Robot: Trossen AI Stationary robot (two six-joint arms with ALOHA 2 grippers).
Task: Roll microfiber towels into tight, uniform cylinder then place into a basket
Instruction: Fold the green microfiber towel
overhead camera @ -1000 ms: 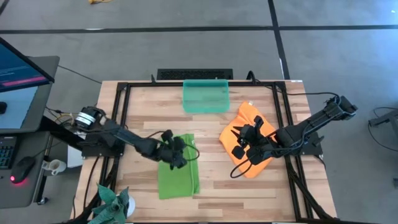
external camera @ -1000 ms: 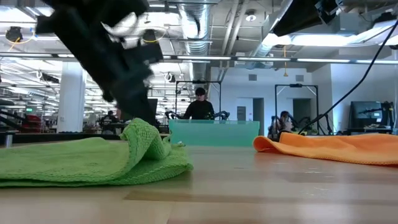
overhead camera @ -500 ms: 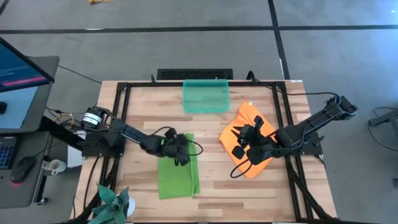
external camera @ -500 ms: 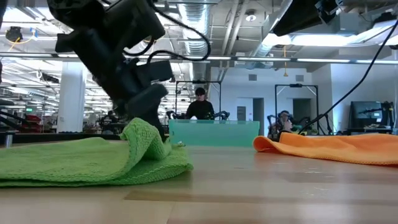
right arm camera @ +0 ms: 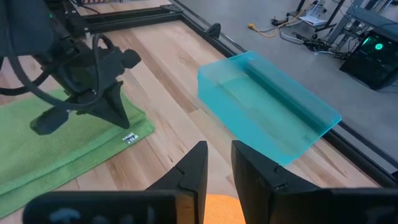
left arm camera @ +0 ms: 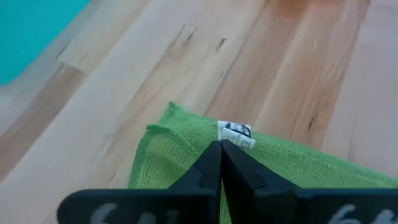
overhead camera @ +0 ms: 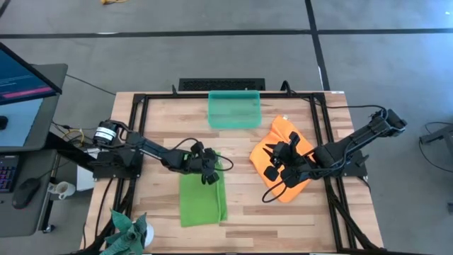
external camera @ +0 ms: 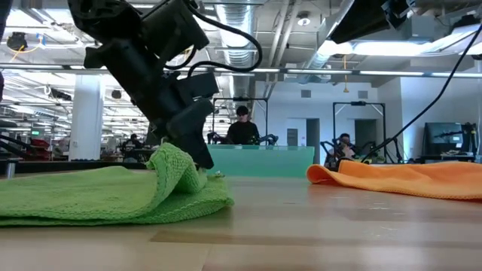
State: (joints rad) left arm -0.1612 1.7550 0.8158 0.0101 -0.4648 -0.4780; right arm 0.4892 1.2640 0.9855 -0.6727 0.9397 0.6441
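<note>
Fingers of the left gripper (left arm camera: 220, 163) are closed together, pressing the lime green microfiber towel (overhead camera: 202, 198) near its tagged corner.
Right gripper (right arm camera: 217, 163) is hovering slightly parted over the orange towel (overhead camera: 284, 139); bare wooden table (overhead camera: 241, 198) is lying between cloths.

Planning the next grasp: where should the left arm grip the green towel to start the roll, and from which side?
Grip the green towel at its end nearest the basket, coming down from above. The right side there is already folded over into a raised lip, so there is a thickness to pinch, and the shut left gripper sits right there. The rest lies flat.
</note>
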